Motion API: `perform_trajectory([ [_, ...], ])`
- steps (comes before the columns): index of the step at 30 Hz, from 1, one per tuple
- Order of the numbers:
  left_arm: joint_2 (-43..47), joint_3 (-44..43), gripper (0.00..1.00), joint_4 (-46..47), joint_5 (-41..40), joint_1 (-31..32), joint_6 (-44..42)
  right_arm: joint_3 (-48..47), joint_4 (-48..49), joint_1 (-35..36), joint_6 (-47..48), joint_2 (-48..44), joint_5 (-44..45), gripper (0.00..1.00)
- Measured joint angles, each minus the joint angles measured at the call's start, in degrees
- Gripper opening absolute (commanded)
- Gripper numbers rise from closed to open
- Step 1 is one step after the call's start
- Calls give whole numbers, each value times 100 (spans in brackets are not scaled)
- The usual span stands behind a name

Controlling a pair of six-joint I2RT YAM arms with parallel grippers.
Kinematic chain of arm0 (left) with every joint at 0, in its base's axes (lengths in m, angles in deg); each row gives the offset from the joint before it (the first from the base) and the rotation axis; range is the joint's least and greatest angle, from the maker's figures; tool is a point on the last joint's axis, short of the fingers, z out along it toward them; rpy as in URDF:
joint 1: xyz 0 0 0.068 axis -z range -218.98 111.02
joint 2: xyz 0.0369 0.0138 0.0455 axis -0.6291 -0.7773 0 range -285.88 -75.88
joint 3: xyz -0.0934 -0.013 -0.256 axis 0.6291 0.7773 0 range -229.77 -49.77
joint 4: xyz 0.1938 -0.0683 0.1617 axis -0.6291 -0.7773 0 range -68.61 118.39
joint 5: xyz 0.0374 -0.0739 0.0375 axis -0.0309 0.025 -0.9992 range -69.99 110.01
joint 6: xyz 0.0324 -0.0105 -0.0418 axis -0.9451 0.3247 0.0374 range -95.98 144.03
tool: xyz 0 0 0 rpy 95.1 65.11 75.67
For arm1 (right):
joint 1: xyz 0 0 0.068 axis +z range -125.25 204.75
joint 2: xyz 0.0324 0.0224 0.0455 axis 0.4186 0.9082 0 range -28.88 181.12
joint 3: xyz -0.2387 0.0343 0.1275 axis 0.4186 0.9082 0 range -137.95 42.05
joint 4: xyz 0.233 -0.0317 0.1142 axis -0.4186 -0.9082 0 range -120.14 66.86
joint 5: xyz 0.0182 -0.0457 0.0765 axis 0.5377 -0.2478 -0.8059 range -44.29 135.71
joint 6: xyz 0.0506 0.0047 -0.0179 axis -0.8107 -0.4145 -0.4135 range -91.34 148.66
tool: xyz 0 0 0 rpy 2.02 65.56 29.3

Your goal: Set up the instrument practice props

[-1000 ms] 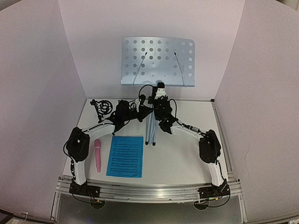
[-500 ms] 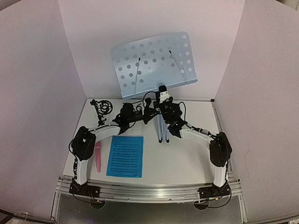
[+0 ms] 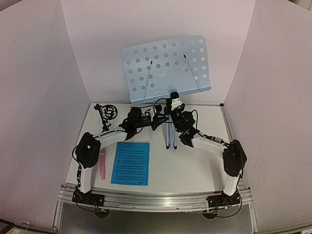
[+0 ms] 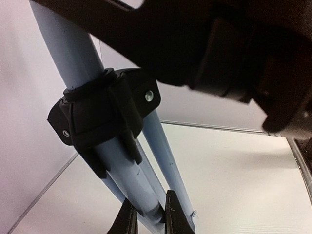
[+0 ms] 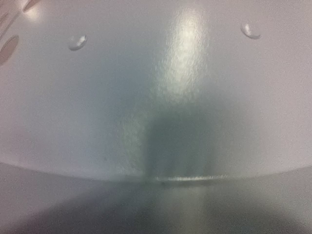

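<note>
Two arms meet at the middle of the top view, under the music stand [image 3: 165, 68]. Its pale-blue perforated desk fills the upper centre, tipped with the right side higher and two thin pale page holders [image 3: 147, 80] with black tips lying across it. The stand's slim legs [image 3: 169, 139] hang close together below, their feet on the white table [image 3: 195, 165] at centre frame. In the left wrist view the left gripper [image 4: 147, 222] sits at the bottom edge, its two dark fingertips [image 4: 127, 222] pressed against either side of one pale-blue leg tube, clasping it just below the black collar [image 4: 100, 114] that joins the legs. The right gripper [image 3: 175, 116] is up at the stand's post just under the desk. Its own camera shows only a blurred grey-blue metal surface with a few holes, so whether it is clenched or released cannot be told. The sheet music [image 3: 130, 163] lies flat at lower left of centre. The pink microphone [image 3: 103, 165] lies just to its left beside the left arm. The small black tripod [image 3: 107, 112] stands at the table's far left, near the back wall.
</note>
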Motion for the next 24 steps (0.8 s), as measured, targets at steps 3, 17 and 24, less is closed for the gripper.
perform_trajectory([
  [3, 2, 0, 0, 11, -23, -23, -150, 38, -165, 19, 69, -198, -100, 35],
  [17, 51, -2, 0, -66, -65, -139, -1260, 468, -331, 219, 101, -792, -348, 49],
  [24, 148, -93, 0, -519, -54, -139, -1325, 595, -998, 214, -81, -1095, -388, 58],
])
